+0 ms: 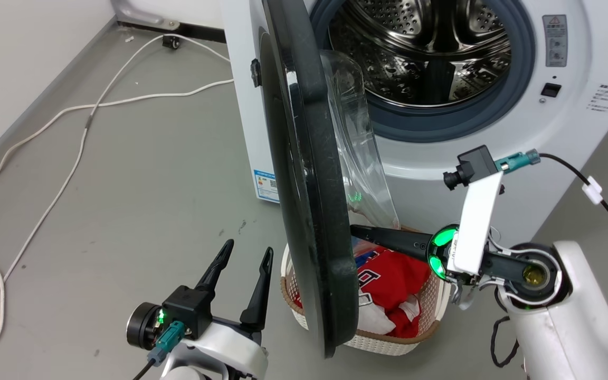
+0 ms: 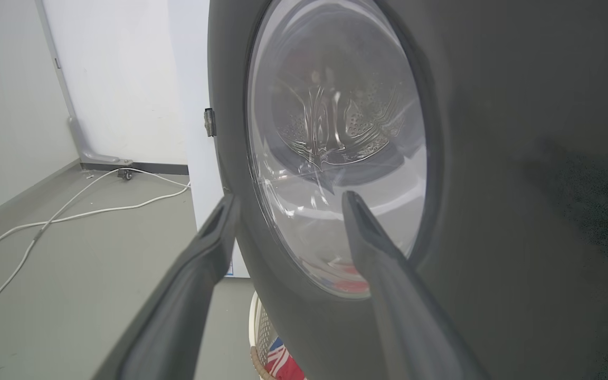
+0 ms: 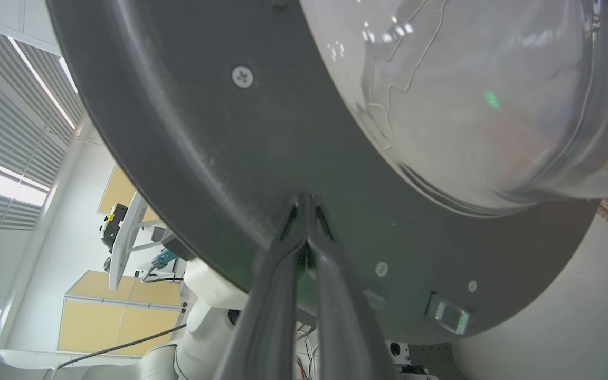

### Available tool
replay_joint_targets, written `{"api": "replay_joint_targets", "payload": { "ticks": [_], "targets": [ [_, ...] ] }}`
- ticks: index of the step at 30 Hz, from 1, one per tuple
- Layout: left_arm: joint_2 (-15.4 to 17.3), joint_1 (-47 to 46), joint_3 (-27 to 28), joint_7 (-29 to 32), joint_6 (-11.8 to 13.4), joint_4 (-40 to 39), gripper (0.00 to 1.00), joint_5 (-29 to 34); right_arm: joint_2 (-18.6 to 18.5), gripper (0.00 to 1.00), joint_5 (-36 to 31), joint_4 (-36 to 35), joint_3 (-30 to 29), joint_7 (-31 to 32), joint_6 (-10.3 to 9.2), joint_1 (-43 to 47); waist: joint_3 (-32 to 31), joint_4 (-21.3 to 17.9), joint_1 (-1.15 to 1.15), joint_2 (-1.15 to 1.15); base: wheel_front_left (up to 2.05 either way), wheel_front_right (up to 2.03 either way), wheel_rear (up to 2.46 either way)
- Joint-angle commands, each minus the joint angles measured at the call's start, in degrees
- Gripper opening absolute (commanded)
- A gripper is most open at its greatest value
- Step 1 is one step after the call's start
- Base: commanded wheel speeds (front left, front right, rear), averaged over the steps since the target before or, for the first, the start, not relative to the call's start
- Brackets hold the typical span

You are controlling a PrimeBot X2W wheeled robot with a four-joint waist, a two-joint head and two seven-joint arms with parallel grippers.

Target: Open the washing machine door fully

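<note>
Pushing step: right gripper (image 3: 306, 208), fingers pressed together, tips against the inner rim of the half-open washing machine door (image 1: 312, 211) straight ahead; next likely a steady outward push; left gripper (image 1: 249, 248) spread

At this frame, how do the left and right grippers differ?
The left gripper is open, fingers spread; the right gripper is shut, fingers together. The left hangs on the outer side of the washing machine door, apart from it; the right's tips meet its inner face. Both point toward the door.
</note>
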Motion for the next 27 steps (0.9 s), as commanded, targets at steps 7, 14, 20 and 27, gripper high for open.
{"api": "replay_joint_targets", "payload": {
  "ticks": [7, 14, 20, 27],
  "targets": [
    [0.6, 1.1, 0.8, -0.1, 0.2, -0.1, 1.00, 0.3, 0.1, 0.00, -3.0, -2.3, -1.7, -13.6, 0.16, 4.8, -0.9, -3.1, 0.01, 0.00, 0.00, 0.00, 0.00],
    [1.4, 2.1, 1.8, -0.1, 0.3, 0.2, 1.00, -0.5, 0.1, 0.00, -9.6, -5.5, -6.6, -28.5, 0.17, 12.5, -2.3, -7.2, 0.01, 0.00, 0.00, 0.00, 0.00],
    [2.4, 2.9, 3.1, -0.1, 0.9, 0.7, 1.00, -1.2, -0.2, 0.00, -15.8, -6.9, -11.6, -38.5, 0.17, 19.8, -2.9, -10.3, 0.01, 0.00, 0.00, 0.00, 0.00],
    [3.2, 3.7, 4.5, -0.1, 1.7, 1.2, 1.00, -2.0, -0.2, 1.00, -23.7, -8.5, -14.9, -48.9, 0.16, 25.9, -3.5, -12.9, 0.01, 0.00, 0.00, 0.00, 0.00]
  ]
}}
